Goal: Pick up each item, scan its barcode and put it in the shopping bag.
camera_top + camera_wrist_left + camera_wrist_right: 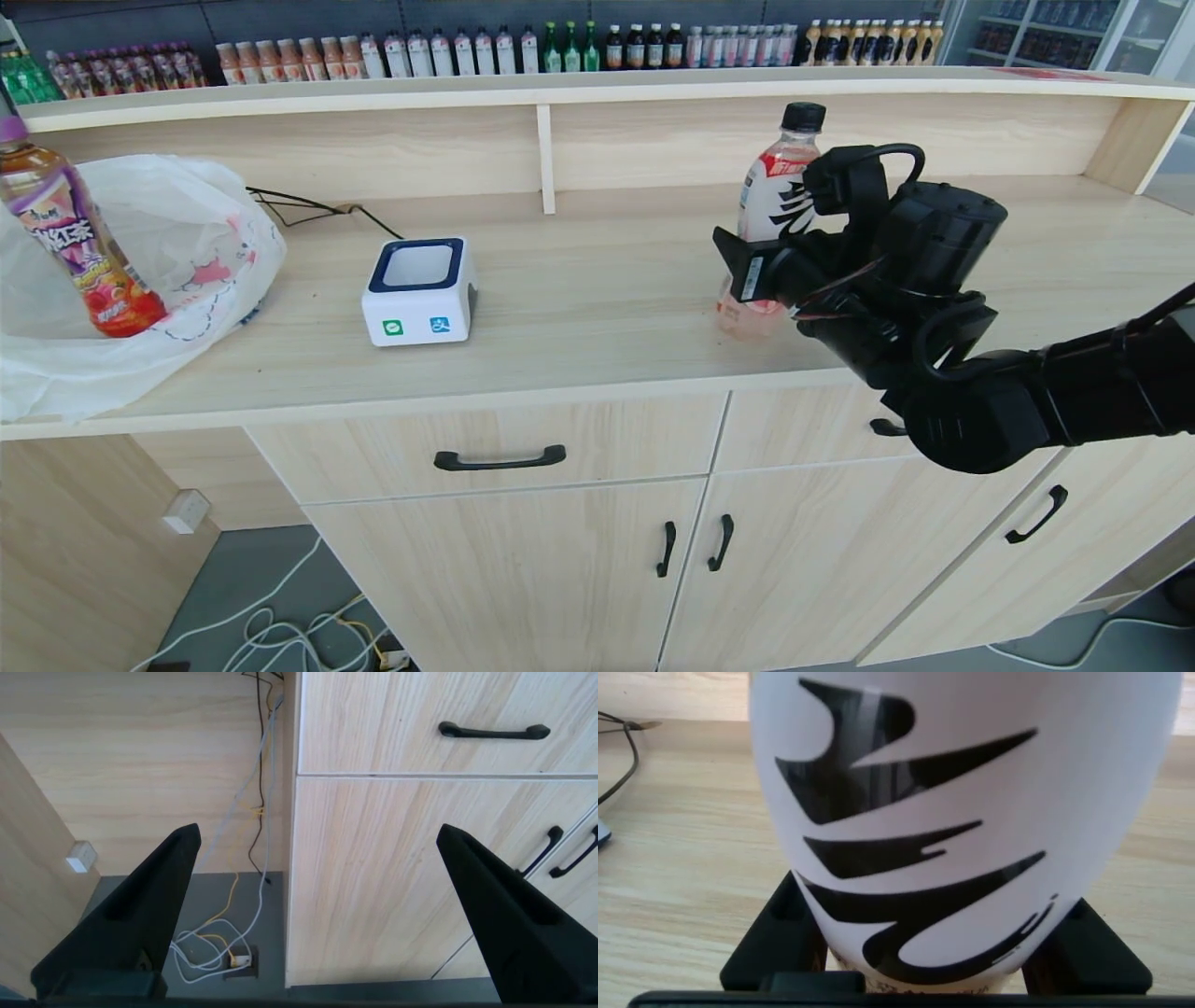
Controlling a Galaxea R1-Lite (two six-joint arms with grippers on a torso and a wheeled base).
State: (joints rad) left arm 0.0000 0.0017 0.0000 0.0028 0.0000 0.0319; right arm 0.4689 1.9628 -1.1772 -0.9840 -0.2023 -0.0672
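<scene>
The long pale wood-grain counter (597, 299) runs the full width, and at its left end the crumpled white plastic shopping bag (187, 215) lies open, with a brown tea bottle with a purple-and-orange label (79, 252) standing at its mouth. Near the front edge towards the right end, the right hand (766, 266) is on the job: black fingers against both sides of the clear plastic bottle of pink drink (775, 191), low on its body, and by the wrist view it looks clamped on. The bottle is upright, its base at or just off the counter; I can't call which. To do this well, I'd say lift straight, keep the hold firm, carry it along the front edge to the small white cube scanner with the dark-blue-rimmed window (420, 291), then turn the barcode to that window. I can't spot the barcode from here, so a slow roll may be needed. The left hand (318, 835) hangs below the counter by the cabinet fronts, fingers spread wide, holding nothing. The pink drink bottle has a black screw cap, a white wrap label with bold black brush strokes and smooth rounded walls, so it is likely slippery. The scanner sits between it and the bag.
</scene>
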